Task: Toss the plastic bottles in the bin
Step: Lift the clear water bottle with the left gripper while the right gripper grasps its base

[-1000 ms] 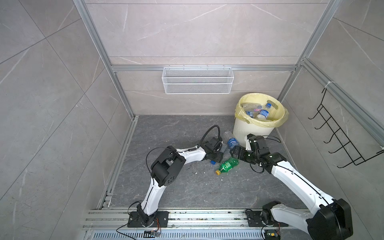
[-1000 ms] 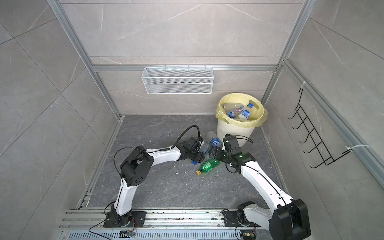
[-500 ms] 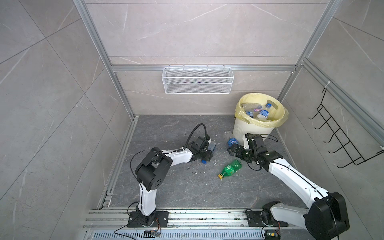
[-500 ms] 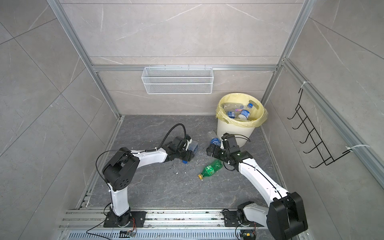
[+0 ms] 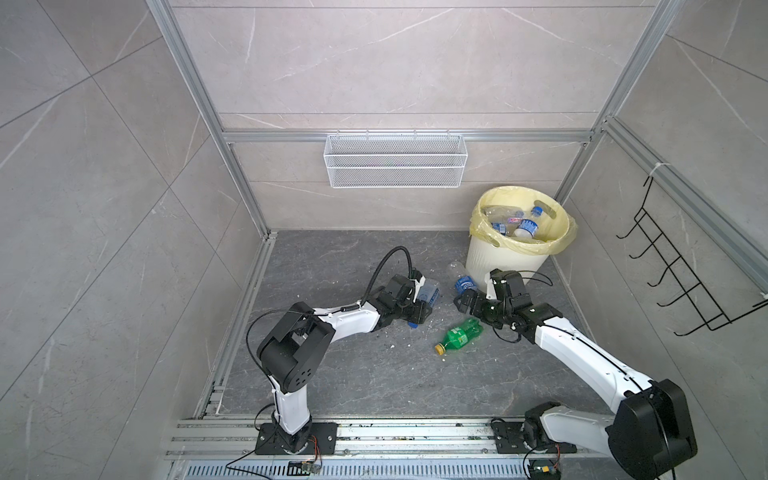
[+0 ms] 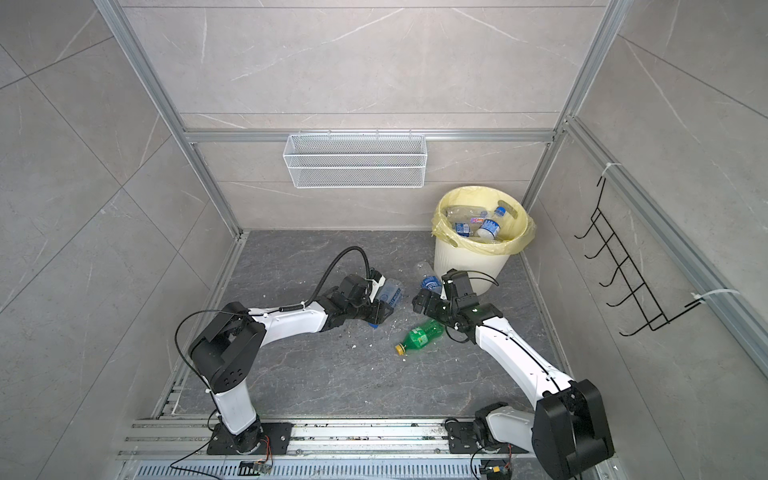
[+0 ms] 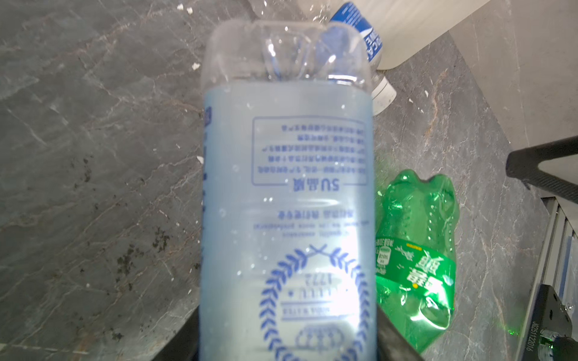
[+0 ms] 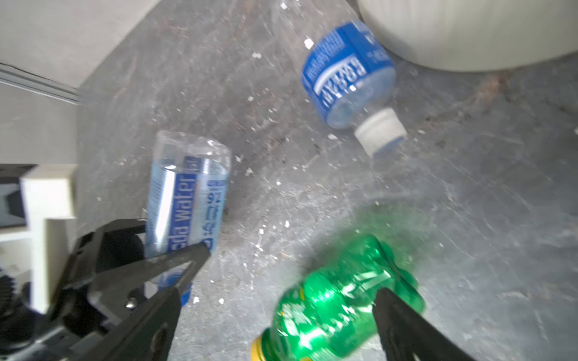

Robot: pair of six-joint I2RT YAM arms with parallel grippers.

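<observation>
The left pincer (image 5: 417,311) is clamped around a clear bottle (image 7: 287,187) with a pale blue label. The bottle's base sticks out past the fingertips, and its blue cap points back toward the arm. To the right of that pincer, a green bottle (image 5: 459,334) with a yellow cap lies on the grey floor (image 5: 353,374), just beneath the right pincer (image 5: 467,305). The right pincer's jaws are spread wide and hold nothing. No finger touches the green bottle. Just beyond its fingertips a blue-labelled bottle (image 8: 347,72) with a white cap lies against the foot of the bin (image 5: 498,266). The bin stands close behind this pincer, with more bottles (image 5: 525,226) inside.
</observation>
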